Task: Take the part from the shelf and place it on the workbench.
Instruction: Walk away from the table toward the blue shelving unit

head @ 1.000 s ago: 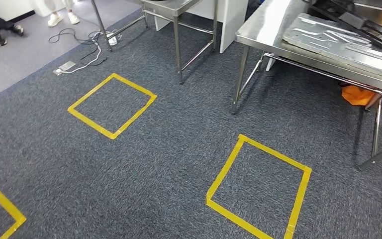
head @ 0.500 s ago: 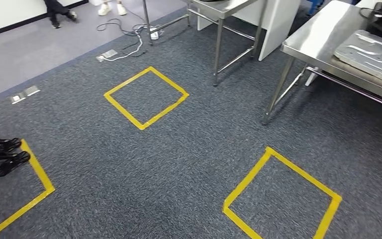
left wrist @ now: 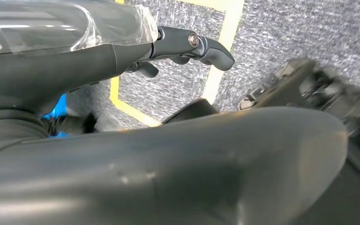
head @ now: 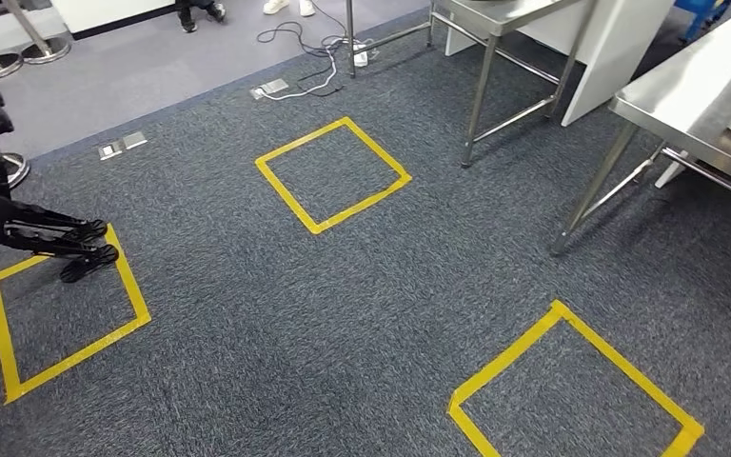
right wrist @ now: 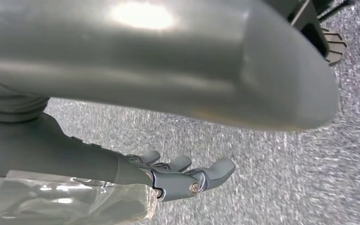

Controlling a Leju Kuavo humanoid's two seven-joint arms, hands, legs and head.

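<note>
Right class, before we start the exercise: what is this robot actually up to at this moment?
Nothing is being handled yet. The left hand and right hand both hang empty over the grey carpet, fingers loosely apart. The head view looks down at yellow tape squares on the floor, with a steel workbench at the right edge. No shelf or part is visible, so the pick-up has not begun.
</note>
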